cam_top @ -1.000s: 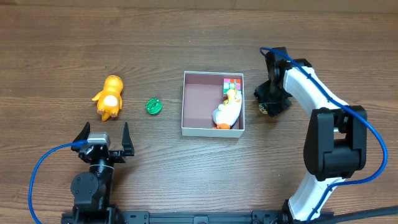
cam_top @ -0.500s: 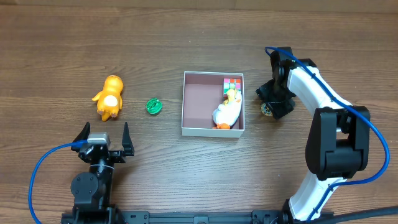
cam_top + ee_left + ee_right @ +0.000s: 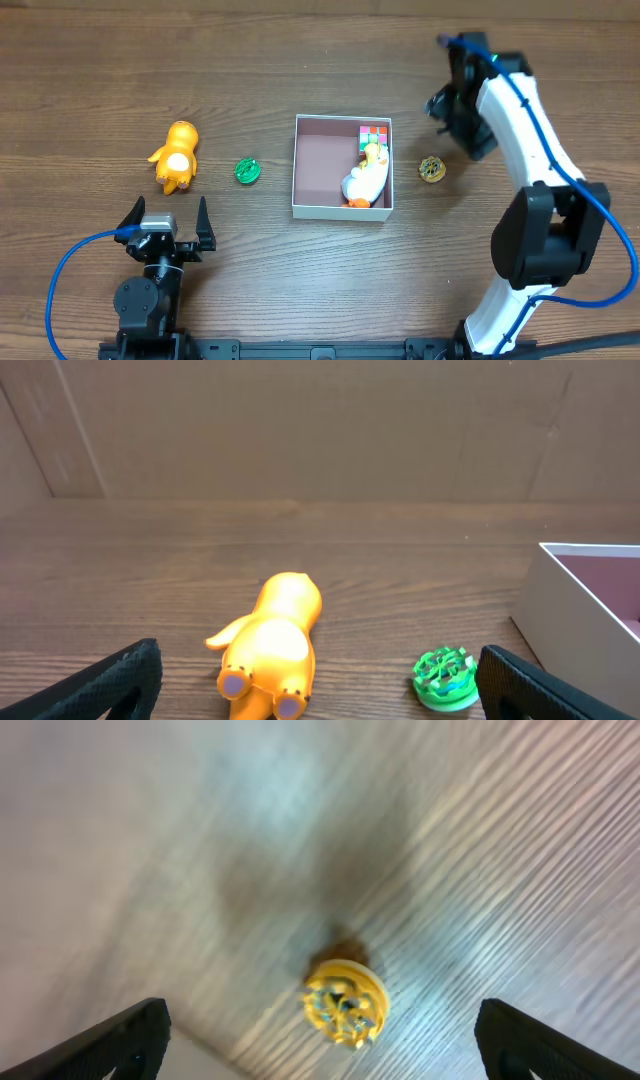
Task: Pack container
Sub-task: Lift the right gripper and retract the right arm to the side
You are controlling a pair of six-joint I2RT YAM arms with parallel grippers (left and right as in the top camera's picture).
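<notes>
- The container [image 3: 322, 165] is a shallow square box; thin white walls, dull pink floor; it sits mid-table [image 3: 300, 290]
- Inside, along its right wall: a white duck toy [image 3: 362, 180] with orange feet at the near end; a multicoloured cube [image 3: 375, 131] in the far right corner; pink floor shows across the left half
- The right gripper [image 3: 455, 105] hangs right of the container's far right corner, apart from it; jaws spread wide, holding nothing; a yellow disc toy [image 3: 345, 1003] lies on the wood just right of the container
- The left gripper [image 3: 167, 222] sits near left, well apart from the container; jaws wide, empty; an orange toy [image 3: 268, 650] and a green disc [image 3: 445, 678] lie left of the container
</notes>
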